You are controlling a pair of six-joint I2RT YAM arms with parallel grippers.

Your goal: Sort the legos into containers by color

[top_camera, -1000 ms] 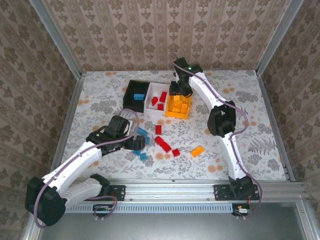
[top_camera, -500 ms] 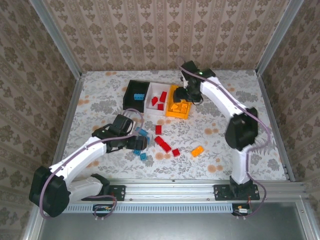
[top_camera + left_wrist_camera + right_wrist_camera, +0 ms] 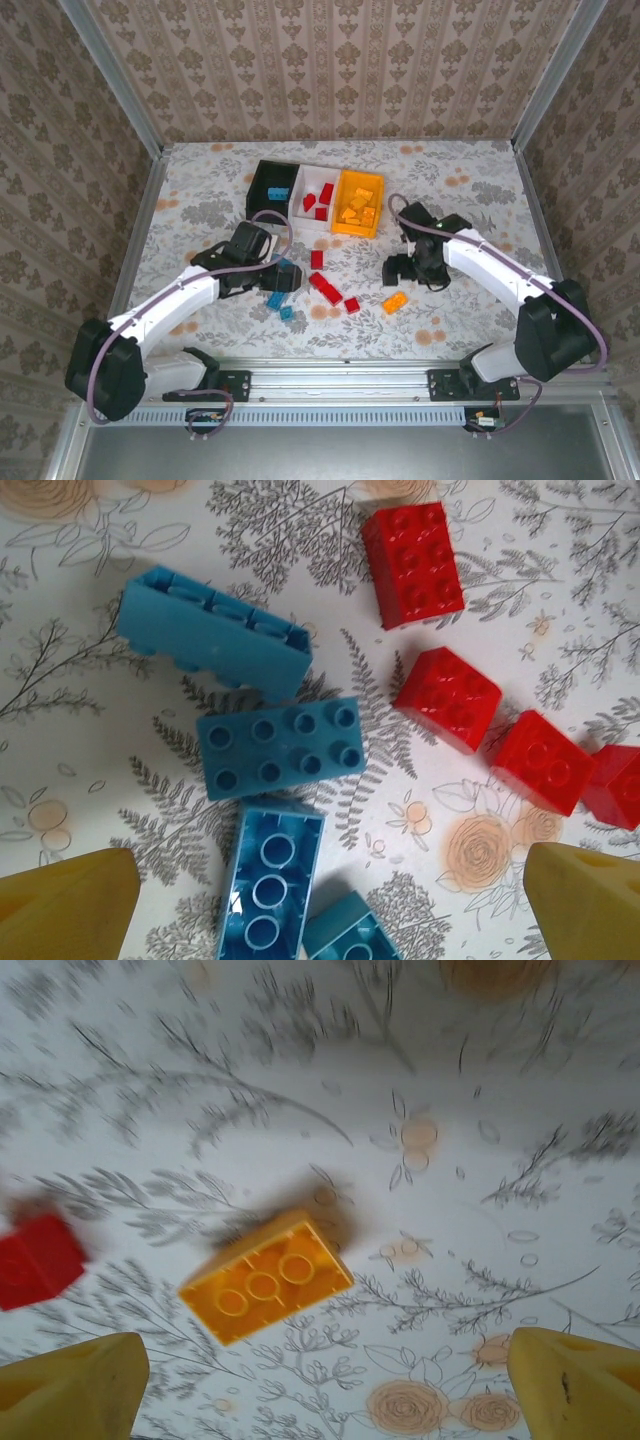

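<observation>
- We see three bins joined in a row at the far middle of the desk (image 3: 480,190): the black bin (image 3: 260,197) on the left, the white bin (image 3: 310,178) in the middle and the orange bin (image 3: 355,231) on the right.
- A blue brick lies in the black bin, red bricks lie in the white bin, and orange bricks are heaped in the orange bin.
- The rest of the bricks lie loose on the desk, nearer the arms than the bins.
- The left fingers (image 3: 70,910) are spread wide and grasp nothing. They hang just above a cluster of blue bricks (image 3: 278,747).
- In the left wrist view, one blue brick lies studs up and another lies on its side just beyond it.
- In the same view, a third blue brick lies hollow side up between the two yellow fingertips, and part of a fourth shows at the bottom edge.
- Four red bricks (image 3: 447,697) lie scattered beside the blue cluster, apart from it.
- The right fingers (image 3: 575,1385) are also spread wide and empty, low over the desk to the right of the red bricks.
- A single orange brick (image 3: 265,1278) lies flat on the desk near the right fingers, untouched, its face with three rings up.
- The right wrist view is blurred. One red brick shows at its left edge, well apart from the orange brick.
</observation>
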